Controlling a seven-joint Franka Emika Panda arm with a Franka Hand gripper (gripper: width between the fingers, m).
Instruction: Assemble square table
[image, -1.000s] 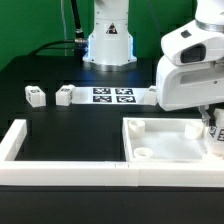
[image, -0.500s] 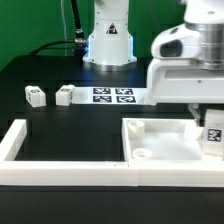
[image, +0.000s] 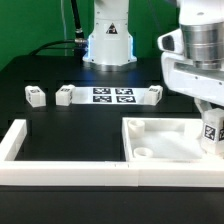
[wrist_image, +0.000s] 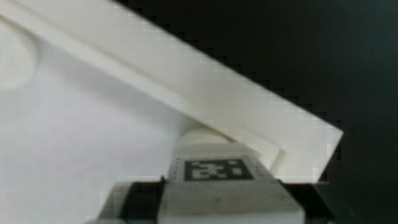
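The tool (image: 210, 118) is closed on a tagged leg block (image: 211, 132) and holds it upright at the corner of the square slab (image: 165, 143) on the exterior view's right. Whether the block touches the slab is unclear. In the wrist view it sits just beside the raised rim (wrist_image: 231, 95), near a rounded corner hole (wrist_image: 217, 138). Brought down off-centre, it likely catches the rim or the hole's lip, tilts in the grip, or shoves the slab across the surface (image: 60, 125). Three other leg blocks (image: 35, 95) lie well apart, in line with the marker board (image: 112, 95).
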